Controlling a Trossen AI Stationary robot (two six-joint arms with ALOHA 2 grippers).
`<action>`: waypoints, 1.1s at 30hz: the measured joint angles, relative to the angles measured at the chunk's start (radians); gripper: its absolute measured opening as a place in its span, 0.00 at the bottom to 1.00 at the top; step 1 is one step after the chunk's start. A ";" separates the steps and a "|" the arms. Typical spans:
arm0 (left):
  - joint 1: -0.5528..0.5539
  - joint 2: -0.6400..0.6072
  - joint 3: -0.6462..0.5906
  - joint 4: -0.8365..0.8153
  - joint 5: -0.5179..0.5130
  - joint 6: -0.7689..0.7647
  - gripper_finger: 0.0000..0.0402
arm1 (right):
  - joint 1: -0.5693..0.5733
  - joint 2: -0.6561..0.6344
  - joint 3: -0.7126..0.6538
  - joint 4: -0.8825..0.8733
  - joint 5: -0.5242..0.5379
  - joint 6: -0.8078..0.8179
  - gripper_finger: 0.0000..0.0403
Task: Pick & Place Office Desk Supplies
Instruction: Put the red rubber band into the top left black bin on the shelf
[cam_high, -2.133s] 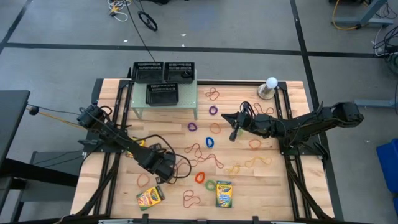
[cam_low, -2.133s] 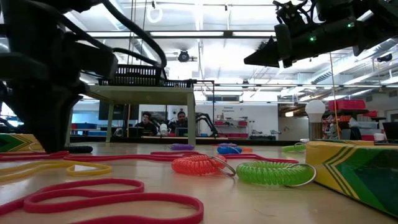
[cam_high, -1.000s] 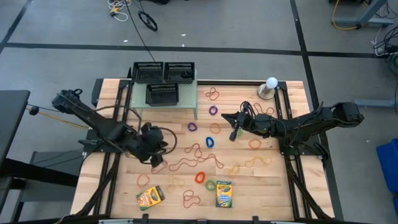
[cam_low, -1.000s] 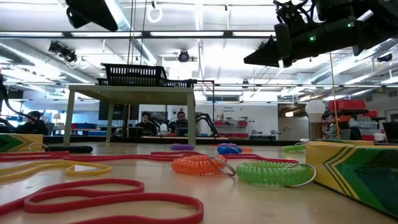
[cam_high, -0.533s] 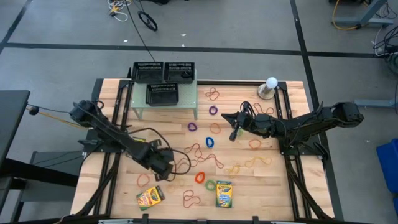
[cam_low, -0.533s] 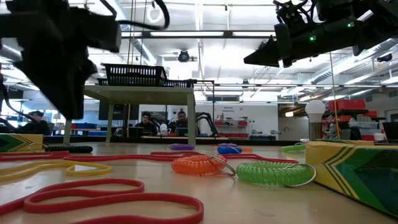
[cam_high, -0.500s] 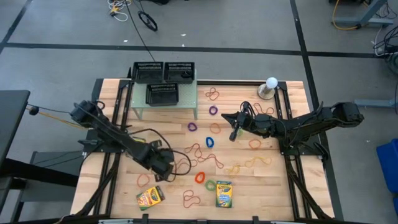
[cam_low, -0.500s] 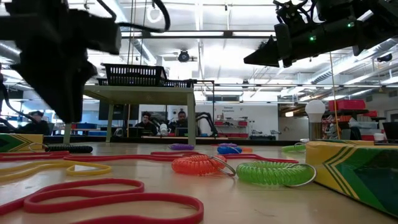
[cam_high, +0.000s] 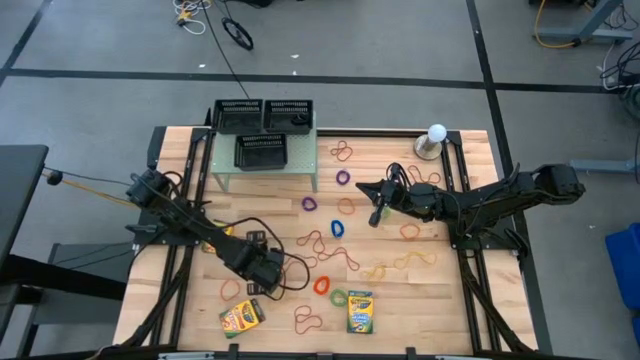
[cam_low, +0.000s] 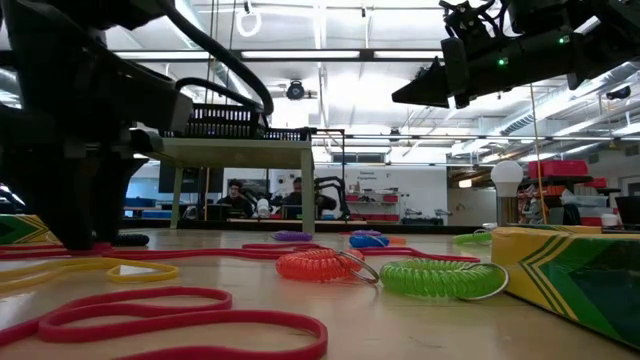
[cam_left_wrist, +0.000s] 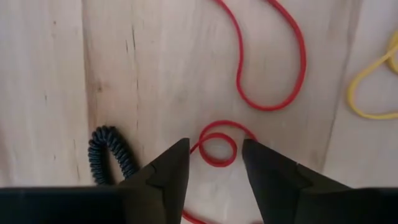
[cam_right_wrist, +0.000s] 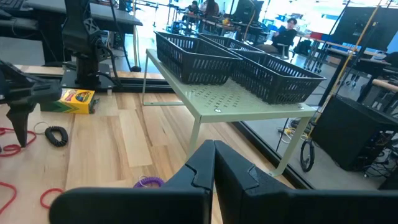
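The light wooden plank tabletop (cam_high: 200, 300) carries scattered thin rubber-band loops (cam_high: 330, 250), three yellow-and-green crayon boxes (cam_high: 241, 316), a white ball on a grey stand (cam_high: 434, 140) and a pale green perforated metal shelf (cam_high: 265, 170). Three black rectangular mesh trays (cam_high: 262, 150) sit on the shelf.

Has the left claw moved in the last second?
Yes. The left gripper has swung away from the green shelf, toward the crayon box at the table's near edge, and sits low over a red rubber band.
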 joint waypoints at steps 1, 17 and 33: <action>0.000 0.000 0.000 0.002 0.003 0.003 0.37 | 0.000 0.000 0.000 0.000 0.000 0.000 0.03; 0.019 -0.220 0.023 -0.002 -0.033 0.001 0.01 | 0.000 0.000 0.000 0.000 0.000 0.000 0.03; 0.229 -0.677 0.199 -0.006 -0.374 0.221 0.01 | 0.000 0.000 0.000 0.000 0.000 0.000 0.03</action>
